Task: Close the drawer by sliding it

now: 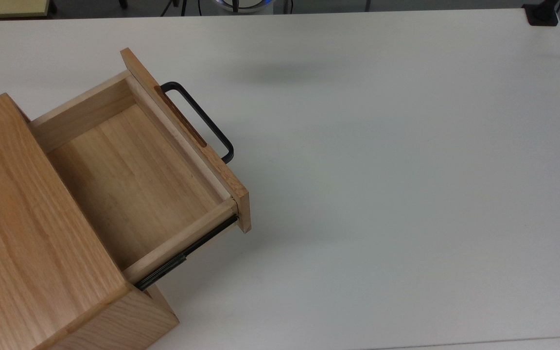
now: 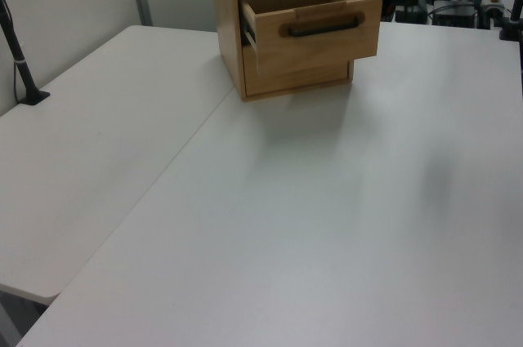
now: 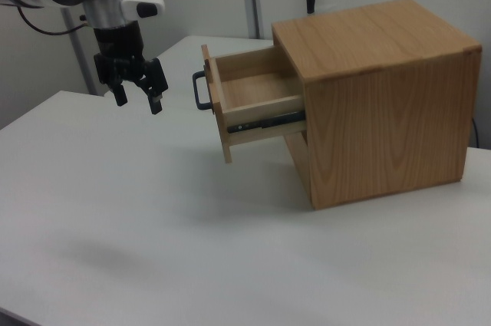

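Hovering above white desk (image 3: 115, 188), your claw (image 3: 138, 98) spread open, empty. Right of it in the right view: light wooden drawer (image 3: 257, 96) pulled out, black U-bar handle (image 3: 201, 91), smooth grain.

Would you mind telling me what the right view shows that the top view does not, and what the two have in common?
The right view alone shows the gripper, open, hanging above the table off the drawer's front, touching nothing, and the cabinet's tall side wall.

The top view alone looks straight down into the drawer, showing its bare wooden floor with nothing in it.

Both show the drawer pulled well out of the cabinet, its black handle on the front panel, a black side rail exposed, and the white table.
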Motion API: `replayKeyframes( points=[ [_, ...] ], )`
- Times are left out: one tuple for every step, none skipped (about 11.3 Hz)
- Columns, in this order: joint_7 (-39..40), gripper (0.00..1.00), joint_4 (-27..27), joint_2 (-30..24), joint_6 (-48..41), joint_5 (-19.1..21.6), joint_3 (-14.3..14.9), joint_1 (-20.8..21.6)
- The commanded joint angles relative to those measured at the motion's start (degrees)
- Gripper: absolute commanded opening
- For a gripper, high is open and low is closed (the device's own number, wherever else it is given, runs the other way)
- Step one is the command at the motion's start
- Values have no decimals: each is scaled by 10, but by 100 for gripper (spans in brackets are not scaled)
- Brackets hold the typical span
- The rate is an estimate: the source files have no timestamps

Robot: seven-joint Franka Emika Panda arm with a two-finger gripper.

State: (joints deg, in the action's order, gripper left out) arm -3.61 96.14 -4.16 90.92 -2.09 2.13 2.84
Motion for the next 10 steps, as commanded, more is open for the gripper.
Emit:
replayKeyframes(
  points=[
    [3, 100, -4, -7, -14, 5, 2, -21],
    [3, 100, -3, -7, -14, 5, 2, -20],
    [2, 100, -3, -7, -15, 5, 2, -20],
    [1, 100, -3, -7, -15, 6, 2, -19],
    [1, 100, -3, -5, -11, 5, 2, -18],
    [4, 100, -3, -3, -6, 5, 1, -18],
    [4, 100, -3, -2, 1, 6, 1, -18],
    [4, 82, -3, -2, 7, 6, 1, -18],
    [4, 54, -3, 1, 10, 8, 1, -20],
    [6, 27, -3, 2, 10, 11, 1, -20]
  ],
)
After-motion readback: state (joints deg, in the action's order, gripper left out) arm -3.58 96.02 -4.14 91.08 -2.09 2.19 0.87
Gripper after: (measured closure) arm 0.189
